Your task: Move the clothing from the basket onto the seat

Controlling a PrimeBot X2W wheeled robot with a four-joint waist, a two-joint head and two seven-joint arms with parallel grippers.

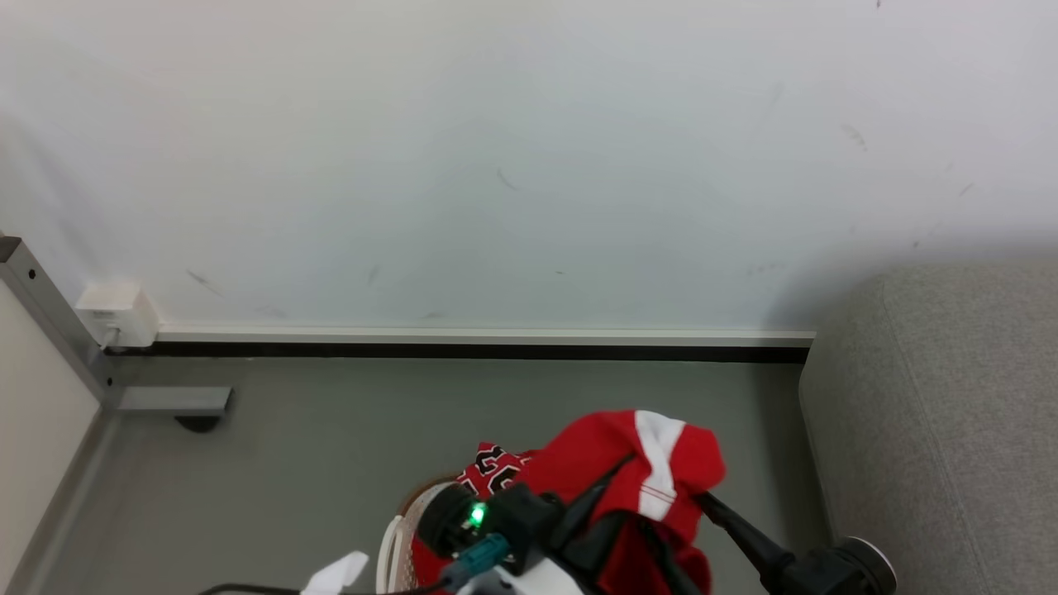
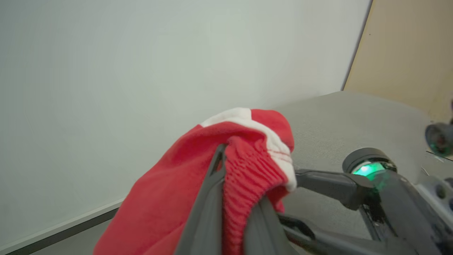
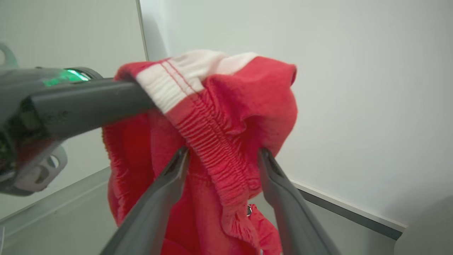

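Clenched on clothing [image 1: 595,454] with left tool [image 2: 230,166]; spread open at right tool [image 3: 223,152], waistband [image 3: 212,141] loose between. Could snag there or drop short of seat [image 1: 934,413] if swung fast.

White-striped bright red clothing [image 1: 588,456]
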